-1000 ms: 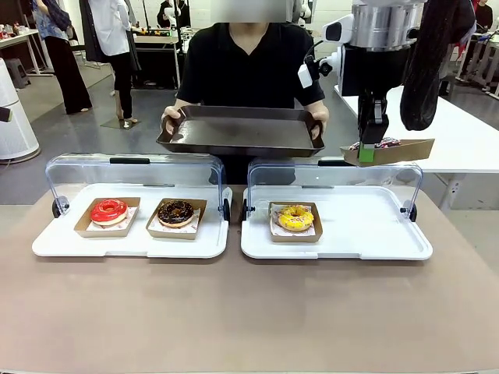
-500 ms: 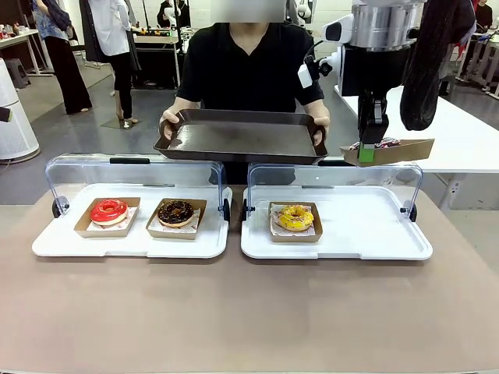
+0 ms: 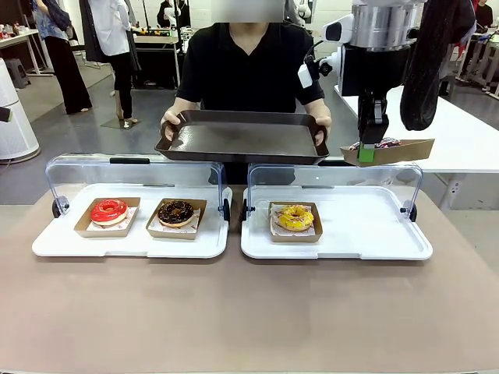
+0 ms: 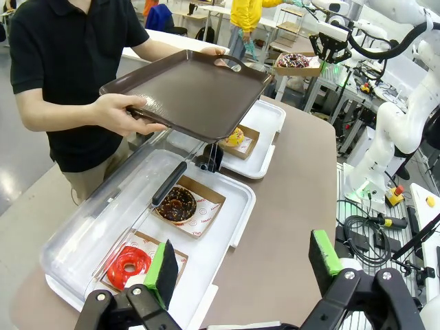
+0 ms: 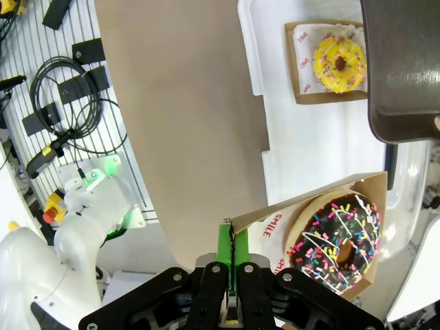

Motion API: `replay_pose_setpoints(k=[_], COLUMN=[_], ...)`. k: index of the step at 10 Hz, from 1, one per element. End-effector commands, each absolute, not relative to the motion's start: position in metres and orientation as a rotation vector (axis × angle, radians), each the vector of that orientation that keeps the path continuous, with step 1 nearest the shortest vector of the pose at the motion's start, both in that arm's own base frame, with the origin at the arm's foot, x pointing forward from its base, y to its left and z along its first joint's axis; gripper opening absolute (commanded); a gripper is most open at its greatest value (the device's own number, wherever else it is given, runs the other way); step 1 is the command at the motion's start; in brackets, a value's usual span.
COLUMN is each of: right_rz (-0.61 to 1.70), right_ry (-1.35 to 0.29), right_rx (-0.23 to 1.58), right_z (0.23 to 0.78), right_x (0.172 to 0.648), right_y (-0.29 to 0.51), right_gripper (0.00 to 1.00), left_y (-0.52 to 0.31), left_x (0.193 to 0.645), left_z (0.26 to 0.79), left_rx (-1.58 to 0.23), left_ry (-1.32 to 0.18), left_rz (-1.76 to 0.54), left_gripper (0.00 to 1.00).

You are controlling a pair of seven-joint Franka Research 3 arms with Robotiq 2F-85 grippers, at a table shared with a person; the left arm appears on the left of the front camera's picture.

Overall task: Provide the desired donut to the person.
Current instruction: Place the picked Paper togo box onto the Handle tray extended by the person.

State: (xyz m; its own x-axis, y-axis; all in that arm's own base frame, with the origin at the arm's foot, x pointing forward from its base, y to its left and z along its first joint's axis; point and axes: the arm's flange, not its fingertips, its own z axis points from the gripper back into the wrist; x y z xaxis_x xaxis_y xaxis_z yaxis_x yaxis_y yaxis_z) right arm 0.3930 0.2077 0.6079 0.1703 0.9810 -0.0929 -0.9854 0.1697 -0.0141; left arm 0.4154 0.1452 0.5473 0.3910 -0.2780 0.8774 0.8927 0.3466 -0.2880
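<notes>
At the upper right of the front view, the right gripper hung above the raised lid of the right display case. Its fingers were pinched shut on the edge of a cardboard tray carrying the sprinkled chocolate donut. The right wrist view showed the same grip, with the green pads clamped on the cardboard rim at the lower centre of the frame and the donut lying to their right. Neither gripper nor donut had shifted from a second earlier.

Across the table at top centre, the person held a brown serving tray level in both hands. It sat slightly lower and wider in the frame than a second before.

Low in the left wrist view, the left gripper stood fully spread and held nothing. Below it, the left display case held a red donut and a chocolate donut. A yellow donut lay in the right case.
</notes>
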Motion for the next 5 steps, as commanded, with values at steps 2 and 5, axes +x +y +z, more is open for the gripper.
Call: replay_pose_setpoints(k=[2, 5], right_rz=[1.395, 1.401], right_ry=[-0.048, -0.152], right_rx=[-0.214, -0.28], right_z=[0.649, 0.696], right_x=[0.379, 0.382], right_y=[0.241, 0.294], right_gripper=[0.02, 0.02], left_y=[0.146, 0.146], left_x=[0.415, 0.415], left_z=[0.549, 0.549], left_rx=[-0.905, -0.905], left_ry=[-0.844, -0.844], left_rz=[-0.888, -0.888], left_gripper=[1.0, 1.0])
